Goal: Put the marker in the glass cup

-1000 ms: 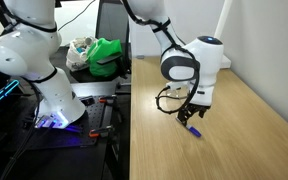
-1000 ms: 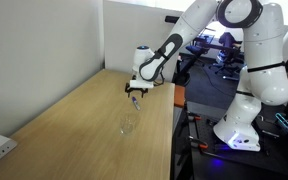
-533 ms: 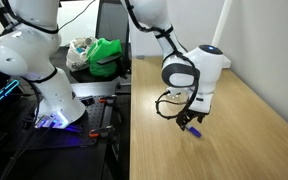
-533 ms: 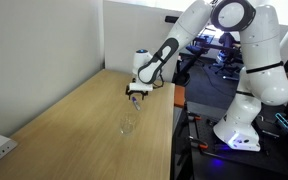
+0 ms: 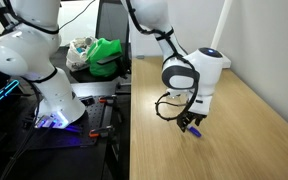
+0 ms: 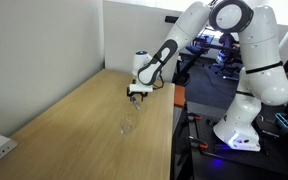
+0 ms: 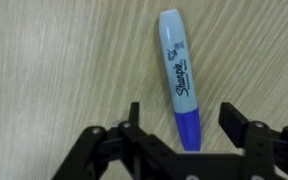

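Barely started: the marker [image 7: 177, 75] lies flat on the bench [image 7: 44, 50], its dark end between the spread fingers of the claw [image 7: 181, 120], ungripped. Grasping, carrying and dropping it into the glass cup [image 6: 128, 124], well apart, remain.

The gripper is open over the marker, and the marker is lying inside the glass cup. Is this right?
No. The gripper is open over the marker, but the marker is lying on the table, as the wrist view shows.
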Robot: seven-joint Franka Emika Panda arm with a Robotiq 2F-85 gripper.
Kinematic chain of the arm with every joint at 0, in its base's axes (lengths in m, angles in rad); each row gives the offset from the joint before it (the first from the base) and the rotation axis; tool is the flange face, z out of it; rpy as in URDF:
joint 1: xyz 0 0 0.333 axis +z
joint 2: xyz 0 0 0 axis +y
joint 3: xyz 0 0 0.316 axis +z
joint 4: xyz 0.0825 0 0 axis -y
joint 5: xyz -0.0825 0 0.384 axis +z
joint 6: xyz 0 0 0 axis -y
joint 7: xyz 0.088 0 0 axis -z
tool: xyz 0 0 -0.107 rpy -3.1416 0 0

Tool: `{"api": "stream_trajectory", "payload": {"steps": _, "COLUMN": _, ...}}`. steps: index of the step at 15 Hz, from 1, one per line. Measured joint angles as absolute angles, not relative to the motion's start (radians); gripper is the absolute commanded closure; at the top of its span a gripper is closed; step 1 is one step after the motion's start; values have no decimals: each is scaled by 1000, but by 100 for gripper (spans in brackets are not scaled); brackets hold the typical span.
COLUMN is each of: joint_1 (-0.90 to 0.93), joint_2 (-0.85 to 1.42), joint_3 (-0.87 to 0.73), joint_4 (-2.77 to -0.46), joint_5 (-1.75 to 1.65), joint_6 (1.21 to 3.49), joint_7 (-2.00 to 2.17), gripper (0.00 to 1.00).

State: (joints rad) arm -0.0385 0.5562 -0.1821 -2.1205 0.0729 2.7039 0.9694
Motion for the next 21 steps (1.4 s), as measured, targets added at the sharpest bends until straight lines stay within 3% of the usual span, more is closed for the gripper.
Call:
{"api": "stream_trajectory", "payload": {"steps": 6, "joint_1": -30, "joint_2": 564, "joint_3": -186, "joint_4": -2114, "joint_5": 73, "joint_6": 2704, "joint_7": 969, "gripper": 86}}
{"api": "stream_trajectory", "payload": {"steps": 8, "joint_1": -25, "joint_2": 564, "joint_3": -190, "joint_4": -2113, "joint_5": 73, "joint_6": 2704, "joint_7": 969, "gripper": 98}}
{"api": "stream_trajectory", "payload": {"steps": 9, "joint_1": -22, "joint_2": 564, "joint_3": -193, "joint_4": -2111, "joint_5": 73, "joint_6": 2704, "joint_7": 970, "gripper": 94}}
{"api": "stream_trajectory", "payload": {"steps": 21, "joint_1": 124, "joint_2": 552, "joint_3": -310, "joint_4": -2081, "joint_5": 6, "joint_6": 2704, "joint_7": 1065, "gripper": 94}}
